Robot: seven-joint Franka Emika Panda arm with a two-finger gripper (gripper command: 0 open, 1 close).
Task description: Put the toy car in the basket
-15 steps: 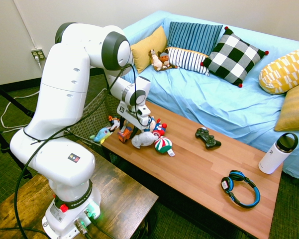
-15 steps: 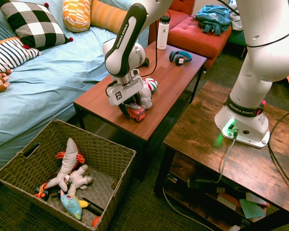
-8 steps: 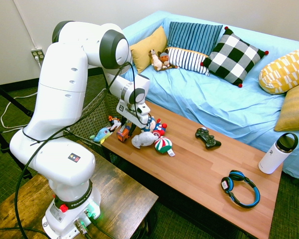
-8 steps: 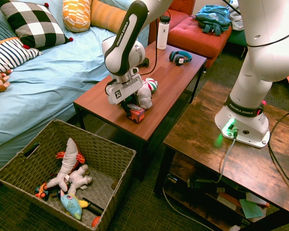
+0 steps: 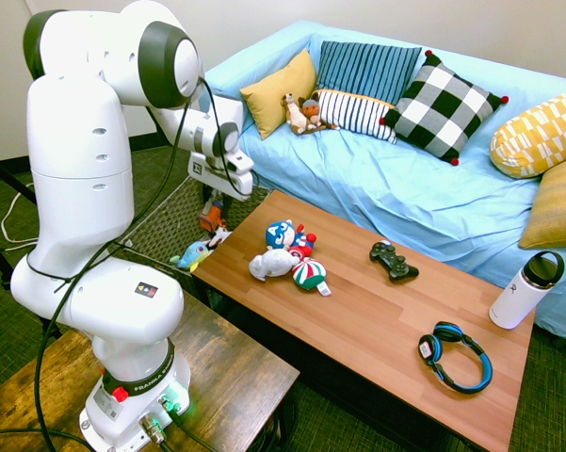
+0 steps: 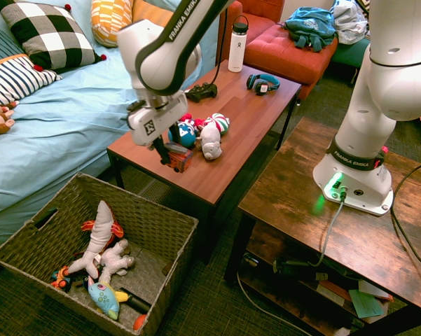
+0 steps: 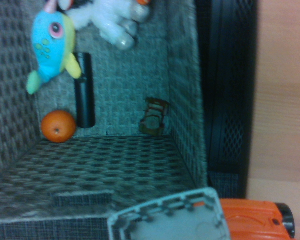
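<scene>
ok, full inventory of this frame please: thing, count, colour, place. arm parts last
toy car: 1, orange-red, held in the air over the coffee table's end nearest the basket
basket: 1, grey-brown wicker, on the floor below that end
toys in basket: several, including a blue-yellow plush fish, white plush, orange ball
plush toys: small cluster, white/blue/red/green, on the coffee table
game controller: 1, black, table
headphones: 1, blue-black, table
bottle: 1, white with black lid, table corner
sofa: 1, light blue cover, with several cushions
side table: 1, dark wood, under arm base
gripper: 1, shut on the toy car
</scene>
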